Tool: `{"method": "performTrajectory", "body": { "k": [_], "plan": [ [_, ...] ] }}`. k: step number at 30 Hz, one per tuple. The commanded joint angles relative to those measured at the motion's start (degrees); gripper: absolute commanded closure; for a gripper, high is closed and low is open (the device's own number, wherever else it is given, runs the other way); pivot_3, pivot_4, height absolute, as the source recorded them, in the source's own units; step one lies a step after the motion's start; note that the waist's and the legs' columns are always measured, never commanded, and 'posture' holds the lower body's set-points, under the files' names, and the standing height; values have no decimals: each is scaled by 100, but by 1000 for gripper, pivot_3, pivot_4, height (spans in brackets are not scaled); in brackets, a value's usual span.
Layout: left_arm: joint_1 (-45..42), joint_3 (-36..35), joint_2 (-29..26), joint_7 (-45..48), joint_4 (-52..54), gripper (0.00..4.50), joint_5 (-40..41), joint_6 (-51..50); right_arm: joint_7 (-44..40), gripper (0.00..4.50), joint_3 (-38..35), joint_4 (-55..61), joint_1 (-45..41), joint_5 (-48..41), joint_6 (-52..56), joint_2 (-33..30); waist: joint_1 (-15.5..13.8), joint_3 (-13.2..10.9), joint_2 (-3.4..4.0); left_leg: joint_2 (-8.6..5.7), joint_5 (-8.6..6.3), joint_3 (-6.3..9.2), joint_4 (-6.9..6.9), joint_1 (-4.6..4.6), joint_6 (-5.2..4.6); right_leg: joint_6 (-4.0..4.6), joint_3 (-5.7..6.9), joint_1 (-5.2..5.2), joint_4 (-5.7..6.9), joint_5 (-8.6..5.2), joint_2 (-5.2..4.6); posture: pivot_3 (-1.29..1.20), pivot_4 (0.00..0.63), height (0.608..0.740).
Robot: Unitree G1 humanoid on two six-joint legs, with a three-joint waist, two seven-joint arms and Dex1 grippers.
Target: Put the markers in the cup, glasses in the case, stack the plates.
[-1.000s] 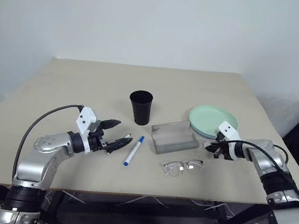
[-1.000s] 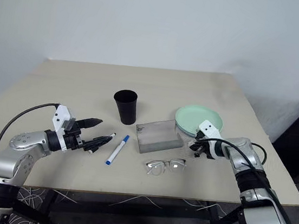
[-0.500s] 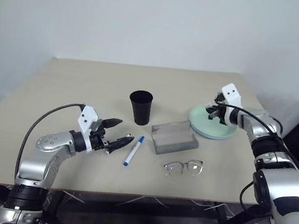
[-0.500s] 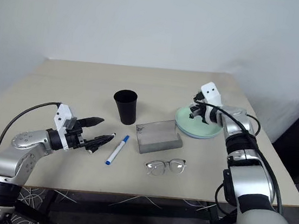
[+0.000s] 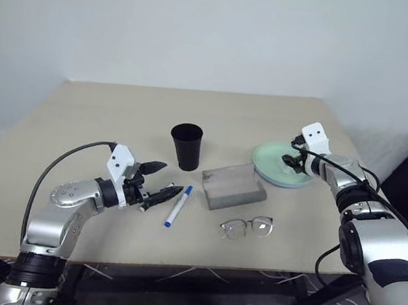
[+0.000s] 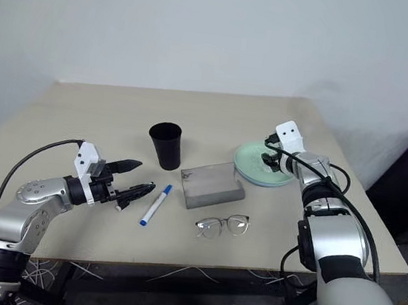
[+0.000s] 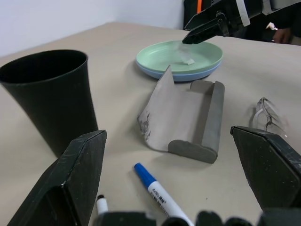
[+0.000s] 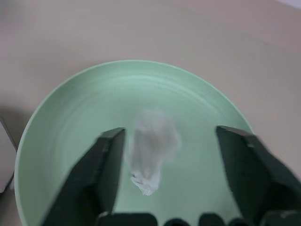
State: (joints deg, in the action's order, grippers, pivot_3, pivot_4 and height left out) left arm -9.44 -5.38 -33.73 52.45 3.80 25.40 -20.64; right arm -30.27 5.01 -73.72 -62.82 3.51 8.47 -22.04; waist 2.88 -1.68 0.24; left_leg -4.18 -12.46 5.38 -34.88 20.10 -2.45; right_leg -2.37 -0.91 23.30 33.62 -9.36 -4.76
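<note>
While right fingers (image 8: 171, 183) hang spread over white lump (image 8: 150, 150) in mint plate (image 5: 281, 164), left fingers (image 5: 157, 180) gape near blue-capped marker (image 5: 176, 206); cup (image 5: 185, 146), open case (image 5: 233, 187), glasses (image 5: 245, 227) on counter (image 5: 81, 122).

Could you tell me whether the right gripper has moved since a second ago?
Yes. The right gripper went from just in front of the green plate to above it.

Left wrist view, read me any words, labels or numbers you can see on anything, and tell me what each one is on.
Blue-capped marker: a short dark print along its white barrel, too small and blurred to read.
Cup, case, plates, glasses: no text or sign visible.
So nothing here can be read.
</note>
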Motion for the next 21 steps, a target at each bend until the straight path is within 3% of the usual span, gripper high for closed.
{"method": "performTrajectory", "body": {
  "k": [1, 8, 12, 17, 21],
  "plan": [
    [-61, -64, -43, -32, 214, 0, 22, 33, -20, 46, -115, 80, -240, 56, -115, -88, 5, 0, 0, 0, 0, 1, 0, -1, 0, 0, 0, -1, 0, 0, 0, 0, 0, 732],
    [-227, 194, -119, -28, 136, 0, -273, 74, -497, 46, -259, 463, -197, -52, -190, -474, 2, -1, 2, 2, 5, 0, 2, -3, -9, -1, -2, 0, 0, 0, 0, 0, 0, 732],
    [-453, 404, -117, 30, 115, 0, -391, 5, -1601, 46, -388, 1238, 86, -303, -82, -967, -20, -2, 3, -3, 5, -1, -1, 6, -9, -2, 0, 0, -4, 0, -2, 0, 0, 732],
    [-855, 808, -120, 70, 54, 0, -672, -100, -3209, 46, -702, 2879, 703, -1013, 741, -1758, -30, -1, 2, -2, 4, -1, -8, 18, -10, -4, 10, -1, -7, -1, -4, 0, 0, 732],
    [-1214, 1195, -110, -11, 77, 0, -946, -424, -3982, 46, -804, 3882, 1195, -1427, 1465, -2280, -24, -1, 4, 2, 4, -2, -17, 27, -10, -5, 11, 1, -6, -2, -5, 0, 0, 732]
  ]
}}
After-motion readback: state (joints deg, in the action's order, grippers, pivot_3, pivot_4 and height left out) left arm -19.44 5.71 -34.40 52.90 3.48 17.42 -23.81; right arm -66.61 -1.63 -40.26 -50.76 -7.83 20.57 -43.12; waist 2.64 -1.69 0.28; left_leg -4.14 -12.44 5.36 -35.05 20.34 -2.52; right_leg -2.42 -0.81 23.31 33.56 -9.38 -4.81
